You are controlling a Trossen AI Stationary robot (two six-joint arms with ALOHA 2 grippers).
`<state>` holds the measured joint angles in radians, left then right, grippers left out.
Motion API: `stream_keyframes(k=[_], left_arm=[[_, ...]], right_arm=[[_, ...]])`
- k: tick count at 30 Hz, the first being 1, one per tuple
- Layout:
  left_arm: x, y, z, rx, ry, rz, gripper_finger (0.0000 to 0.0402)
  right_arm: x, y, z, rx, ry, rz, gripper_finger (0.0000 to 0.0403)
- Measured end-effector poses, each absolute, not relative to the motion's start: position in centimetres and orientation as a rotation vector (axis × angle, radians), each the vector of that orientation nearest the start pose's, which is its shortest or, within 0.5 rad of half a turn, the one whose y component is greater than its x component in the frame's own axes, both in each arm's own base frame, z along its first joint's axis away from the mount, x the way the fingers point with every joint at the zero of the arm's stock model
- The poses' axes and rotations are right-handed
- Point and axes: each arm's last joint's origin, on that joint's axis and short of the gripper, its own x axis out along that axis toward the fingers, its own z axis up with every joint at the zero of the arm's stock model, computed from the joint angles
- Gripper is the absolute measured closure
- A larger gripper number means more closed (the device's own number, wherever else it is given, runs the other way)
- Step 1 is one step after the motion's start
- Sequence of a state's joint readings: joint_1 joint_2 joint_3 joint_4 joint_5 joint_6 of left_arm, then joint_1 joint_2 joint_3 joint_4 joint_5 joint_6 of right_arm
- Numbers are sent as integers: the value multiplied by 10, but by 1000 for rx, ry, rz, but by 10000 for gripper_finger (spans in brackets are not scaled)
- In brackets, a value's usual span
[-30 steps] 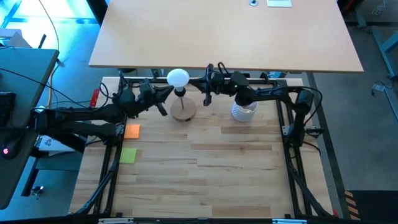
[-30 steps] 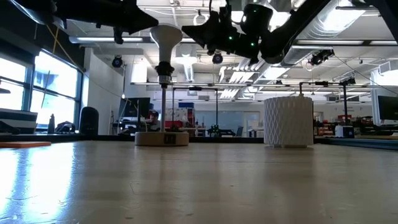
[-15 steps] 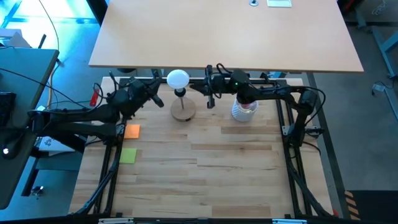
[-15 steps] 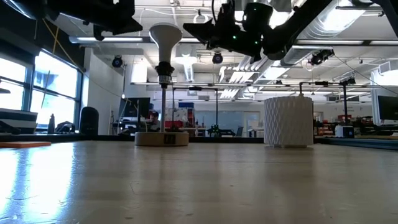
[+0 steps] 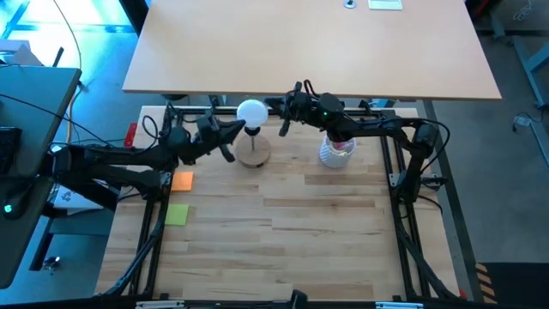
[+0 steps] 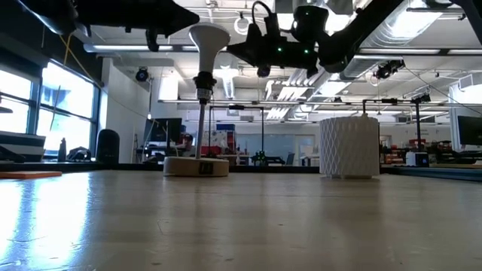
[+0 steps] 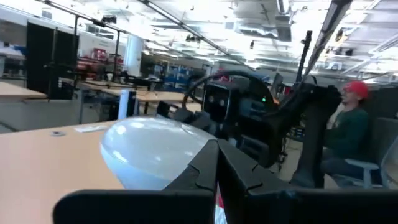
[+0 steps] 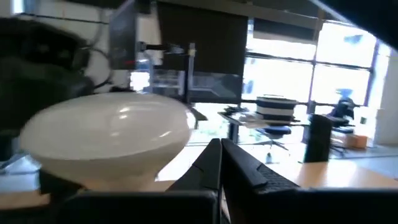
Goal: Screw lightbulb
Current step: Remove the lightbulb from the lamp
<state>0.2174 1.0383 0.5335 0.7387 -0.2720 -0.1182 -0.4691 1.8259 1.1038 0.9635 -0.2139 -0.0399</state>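
Lightbulb (image 5: 251,112) sits on top of the thin post of the round wooden base (image 5: 253,153), near the far edge of my tabletop (image 5: 283,232), a little left of centre. In the low view the post leans slightly, with the bulb (image 6: 208,36) held high above the base (image 6: 196,166). I have plenty of bare wood on the near side; the far side is tight, with a metal frame rail just behind the bulb. A white perforated cup (image 5: 336,153) stands right of the base, under my right arm.

Both arms reach in high and nearly level, meeting at the bulb from opposite sides. My left gripper (image 5: 230,136) is closed on nothing, its tips just left of the globe and slightly nearer. My right gripper (image 5: 285,116) is likewise closed and empty, just right of the globe. I cannot tell whether either touches the globe.
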Motion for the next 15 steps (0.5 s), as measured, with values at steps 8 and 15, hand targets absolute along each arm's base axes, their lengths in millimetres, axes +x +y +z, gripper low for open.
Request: stream_keyframes(k=[8,15], left_arm=[[195,49,293,-45,-180,711,401],[184,53,293,18,-115,893,401]], right_arm=[[359,-183,266,-134,-226,-212,403],[361,-174,267,-174,-238,-15,403]])
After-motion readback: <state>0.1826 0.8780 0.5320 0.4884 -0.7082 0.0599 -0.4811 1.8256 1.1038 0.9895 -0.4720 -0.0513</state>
